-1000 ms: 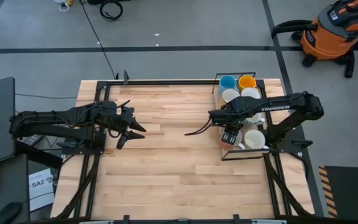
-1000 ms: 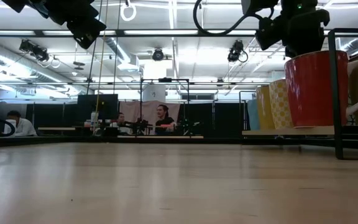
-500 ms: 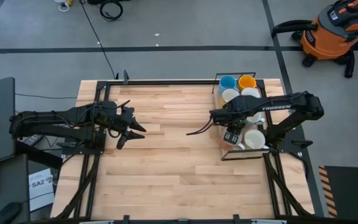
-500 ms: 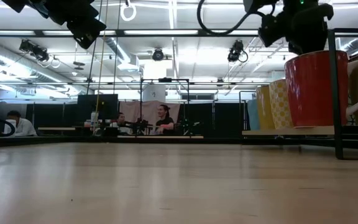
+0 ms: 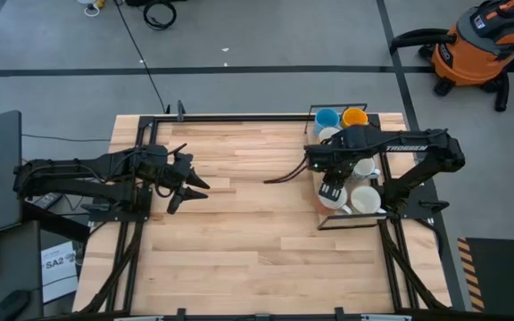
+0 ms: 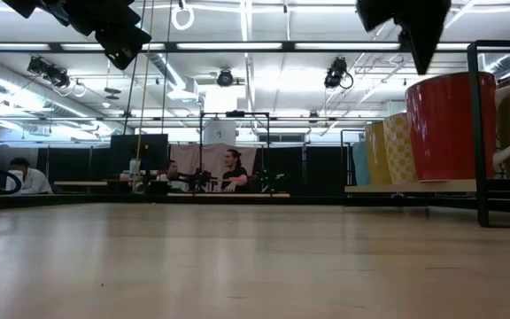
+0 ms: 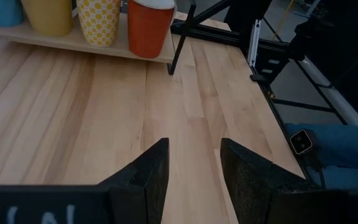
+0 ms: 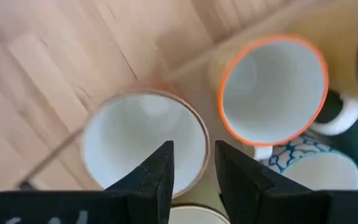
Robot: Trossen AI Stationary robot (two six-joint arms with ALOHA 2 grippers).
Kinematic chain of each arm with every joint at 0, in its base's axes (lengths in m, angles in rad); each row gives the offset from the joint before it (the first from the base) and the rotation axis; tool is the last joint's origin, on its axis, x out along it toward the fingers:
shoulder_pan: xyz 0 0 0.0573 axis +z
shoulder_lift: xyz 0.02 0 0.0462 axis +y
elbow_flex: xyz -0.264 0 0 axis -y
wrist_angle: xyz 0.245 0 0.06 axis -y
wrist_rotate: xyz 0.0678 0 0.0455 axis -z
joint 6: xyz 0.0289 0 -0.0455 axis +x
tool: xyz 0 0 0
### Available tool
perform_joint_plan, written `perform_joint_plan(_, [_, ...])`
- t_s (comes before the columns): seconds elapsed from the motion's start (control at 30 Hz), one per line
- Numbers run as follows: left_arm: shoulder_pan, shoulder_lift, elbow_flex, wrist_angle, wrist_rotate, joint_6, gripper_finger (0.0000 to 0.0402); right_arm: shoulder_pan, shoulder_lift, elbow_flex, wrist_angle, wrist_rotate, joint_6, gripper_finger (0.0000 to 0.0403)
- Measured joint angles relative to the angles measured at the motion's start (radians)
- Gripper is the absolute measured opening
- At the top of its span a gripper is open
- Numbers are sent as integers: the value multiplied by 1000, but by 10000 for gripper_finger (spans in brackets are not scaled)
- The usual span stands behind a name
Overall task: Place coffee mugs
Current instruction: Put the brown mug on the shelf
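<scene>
The right gripper (image 5: 330, 190) had risen slightly since a second earlier and now hung directly above the mugs on the raised wooden shelf (image 5: 318, 207) at the table's right side. In the low view its dark body had moved from partly covering the red-orange mug (image 6: 452, 126) to a position higher and clear of that mug's rim. In the right wrist view the gripper's fingers (image 8: 160, 177) stood a little apart, empty, above the rim of the red-orange mug; a yellow mug with an orange rim sat just beside it, and a blue-and-white patterned mug (image 8: 319, 167) lay further along. All mugs stood on the shelf, none lifted: the light blue mug (image 5: 327, 119) and the orange-yellow mug (image 5: 355, 117) at the far end, white mugs (image 5: 365, 199) nearer. The left gripper (image 5: 186, 189) was unchanged, waiting above the bare wooden tabletop (image 5: 239, 232) at the left side, its fingers (image 7: 148, 174) spread apart and holding nothing. People sat at desks in the room beyond the table.
</scene>
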Motion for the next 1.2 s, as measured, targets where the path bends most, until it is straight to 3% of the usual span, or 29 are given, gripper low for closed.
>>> perform_joint_plan(0.1, [0, 0, 0, 0, 0, 0, 151, 0, -3, 39, 56, 6, 6, 121])
perform_joint_plan(0.23, [0, 0, 0, 0, 0, 0, 151, 5, -2, 41, 265, 8, -8, 122])
perform_joint_plan(0.47, [0, 0, 0, 0, 0, 0, 151, 52, 2, -41, 583, -12, -97, 121])
perform_joint_plan(0.87, [0, 0, 0, 0, 0, 0, 151, 107, 1, -197, 562, -16, -54, 120])
perform_joint_plan(1.2, [0, 0, 0, 0, 0, 0, 151, 108, 1, -219, 428, -16, -54, 120])
